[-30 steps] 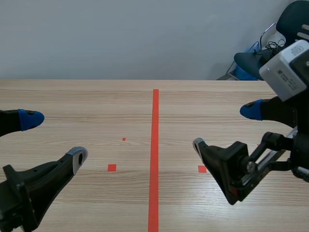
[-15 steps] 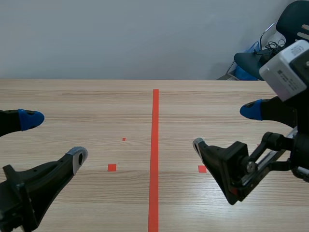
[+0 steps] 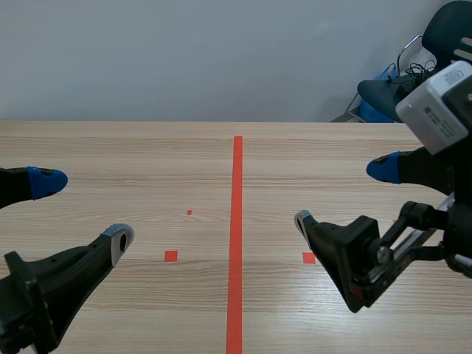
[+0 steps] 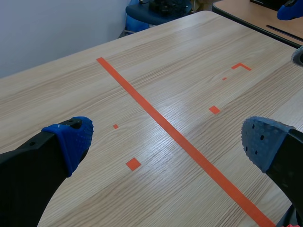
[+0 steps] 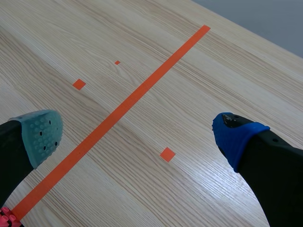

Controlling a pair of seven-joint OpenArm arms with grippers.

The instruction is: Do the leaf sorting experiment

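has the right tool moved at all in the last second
No. The right tool holds the same spot: its grey-padded fingertip sits by the small orange square, at the same gap from the centre tape line as before.

Wooden table [image 3: 133, 155] bearing orange-red tape marks [image 3: 237, 221].

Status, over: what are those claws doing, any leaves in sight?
Left gripper open, empty. Right gripper open, empty. No leaves visible on the table. Nothing seen blocking.

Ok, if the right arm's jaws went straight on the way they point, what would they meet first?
Only the wooden table itself, probably near the small tape square between them; no object shows in that line.
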